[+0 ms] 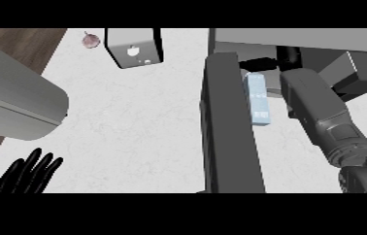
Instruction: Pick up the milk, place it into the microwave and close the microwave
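The milk [258,100] is a pale blue carton at the microwave's [287,37] opening, between the open dark door [229,127] and my right forearm. My right hand [261,63] reaches in from the lower right. Its black fingers curl at the carton's far end, just inside the microwave's mouth. The palm is partly hidden by the microwave's edge. The door swings out toward me, edge on, left of the carton. My left hand [30,173] rests open, fingers up, at the lower left corner, far from the milk.
A grey boxy appliance [133,47] stands at the back centre, with a small purplish bulb [90,40] to its left. A large grey rounded body [28,103] fills the left edge. White counter [136,132] lies between it and the door.
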